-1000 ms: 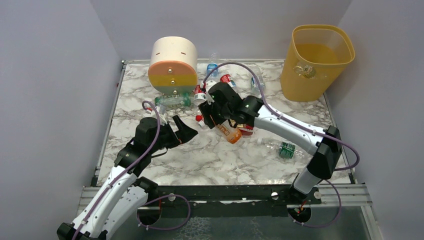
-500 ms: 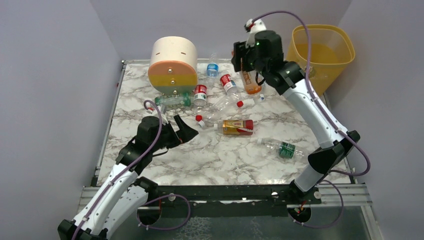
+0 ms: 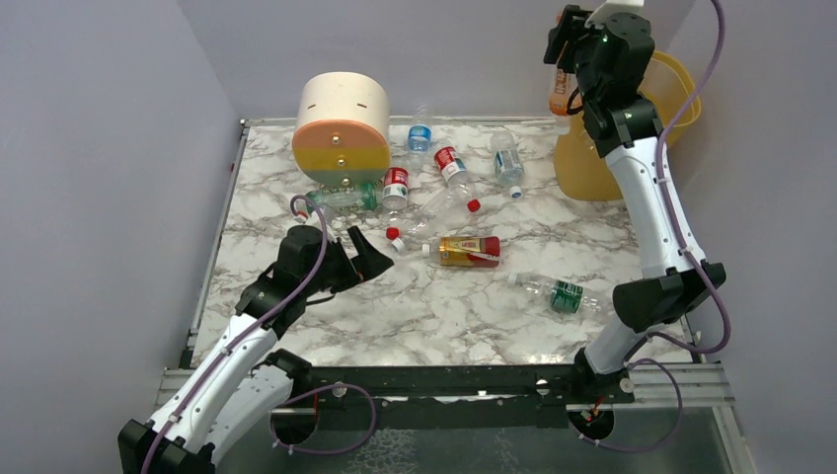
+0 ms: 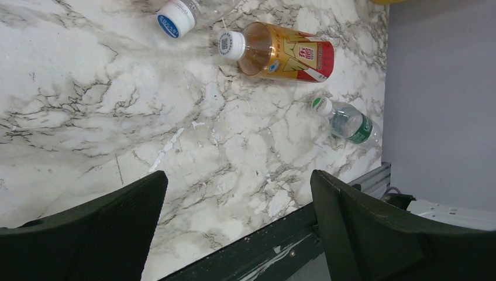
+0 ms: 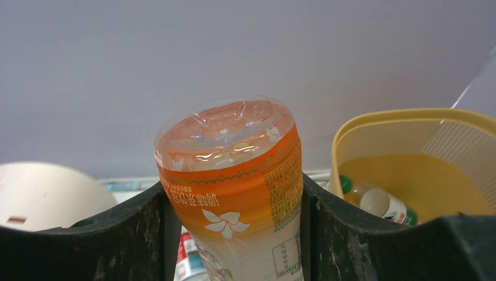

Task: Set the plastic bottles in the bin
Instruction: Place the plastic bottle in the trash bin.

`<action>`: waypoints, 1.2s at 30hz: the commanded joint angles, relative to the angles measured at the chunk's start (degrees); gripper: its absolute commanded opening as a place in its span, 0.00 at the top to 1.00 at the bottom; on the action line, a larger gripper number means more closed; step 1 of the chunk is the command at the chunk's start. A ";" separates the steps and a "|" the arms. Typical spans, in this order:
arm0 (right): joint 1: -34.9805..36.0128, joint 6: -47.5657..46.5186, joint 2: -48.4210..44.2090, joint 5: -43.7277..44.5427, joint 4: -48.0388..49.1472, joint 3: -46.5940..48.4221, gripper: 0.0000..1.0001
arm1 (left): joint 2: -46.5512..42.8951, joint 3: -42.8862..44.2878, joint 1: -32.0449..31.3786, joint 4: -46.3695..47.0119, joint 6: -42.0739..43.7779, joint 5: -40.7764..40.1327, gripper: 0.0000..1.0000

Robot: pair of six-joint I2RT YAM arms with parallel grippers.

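The right gripper (image 3: 563, 69), clamped on an orange bottle (image 5: 234, 181) beside the far-right corner bin (image 3: 580, 166), must next clear its rim and release (left gripper (image 4: 237, 175) gapes, idle).

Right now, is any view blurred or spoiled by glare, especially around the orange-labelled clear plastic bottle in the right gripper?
Top external: even light, soft shadows, no strong glare. Right wrist: the orange-labelled clear plastic bottle is sharp, small glare streaks on its base. Left wrist: the marble table is crisp; the open left gripper is dark, with little detail.
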 commanded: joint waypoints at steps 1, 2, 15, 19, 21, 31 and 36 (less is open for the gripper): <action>-4.07 -1.31 1.79 4.52 11.81 2.06 0.37 | 0.83 1.42 -0.28 1.82 0.47 0.34 0.01; -5.22 -0.75 2.01 4.58 13.01 2.28 0.37 | 1.09 1.59 -0.32 1.85 0.47 0.38 0.01; -11.50 2.33 4.28 16.57 26.73 0.77 0.38 | 5.31 2.93 -0.28 3.26 1.12 0.80 0.01; -12.22 1.75 7.76 18.84 26.13 3.08 0.38 | 6.32 3.62 -0.22 3.55 1.58 0.80 0.01; -12.55 1.60 9.31 20.16 25.65 3.88 0.38 | 6.73 3.94 -0.28 3.59 1.69 0.80 0.01; -14.27 2.71 12.83 23.32 22.68 5.75 0.38 | 7.45 3.04 -0.28 4.48 1.60 1.20 0.01; -14.38 3.71 13.16 23.72 20.55 5.54 0.20 | 7.69 3.12 -0.24 4.69 1.61 1.26 0.01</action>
